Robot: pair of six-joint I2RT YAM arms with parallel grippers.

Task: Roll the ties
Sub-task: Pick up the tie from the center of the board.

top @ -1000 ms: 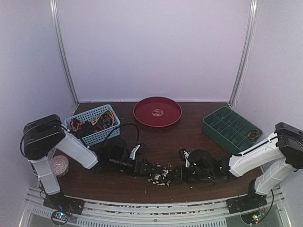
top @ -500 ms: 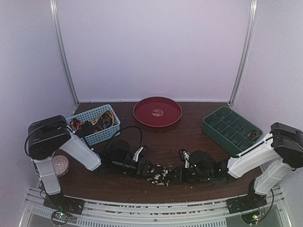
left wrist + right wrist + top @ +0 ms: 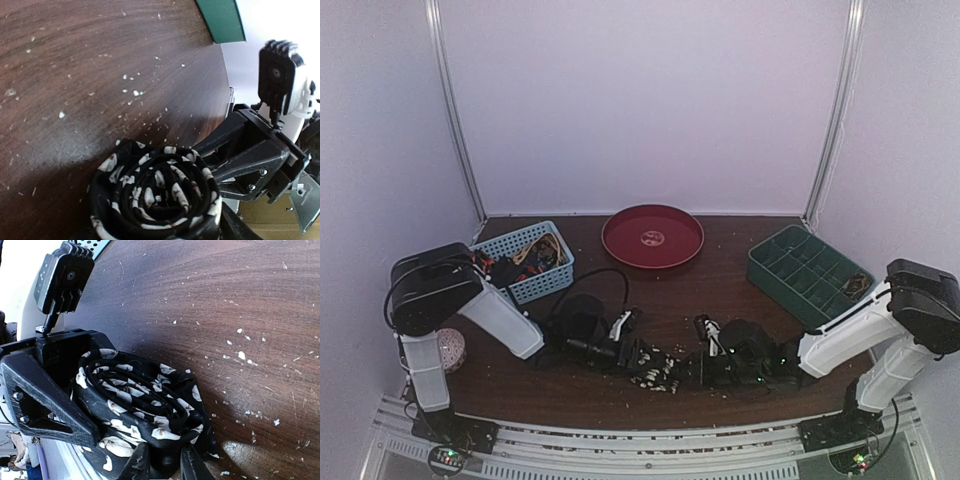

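Right tool clamping rolled tie; left tool opposite it, state untellable; tie risking uncoiling if clamp is slipping.

Left gripper — right gripper — facing, low

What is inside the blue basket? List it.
The blue basket holds tangled ties, dark, orange and pale; its floor and anything underneath them are covered.

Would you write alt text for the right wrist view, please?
A rolled, pale-speckled dark tie lies on a crumb-strewn table, pinched at its near edge by the right gripper. The left gripper sits against it at frame left.
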